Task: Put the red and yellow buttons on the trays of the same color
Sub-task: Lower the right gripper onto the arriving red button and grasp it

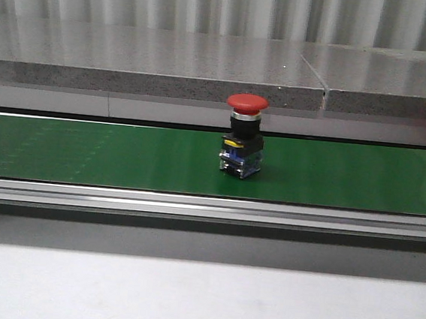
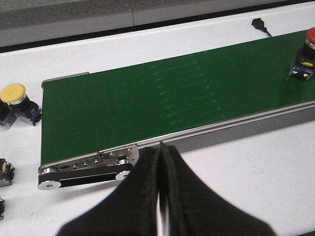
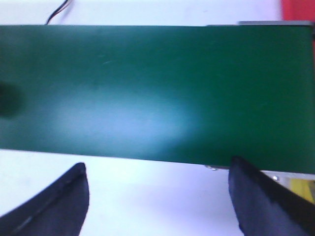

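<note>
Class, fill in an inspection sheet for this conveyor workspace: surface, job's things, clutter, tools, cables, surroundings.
Surface: green conveyor belt on a white table.
Job's things: red button upright on the belt; yellow button on the table beyond the belt's end; red patch at the frame corner, perhaps a tray.
Clutter: parts of other buttons at the frame edge.
Tools: left tool shut, empty; right tool open, empty.
Cables: black cable behind the belt.
Surroundings: grey ledge, corrugated wall.
</note>
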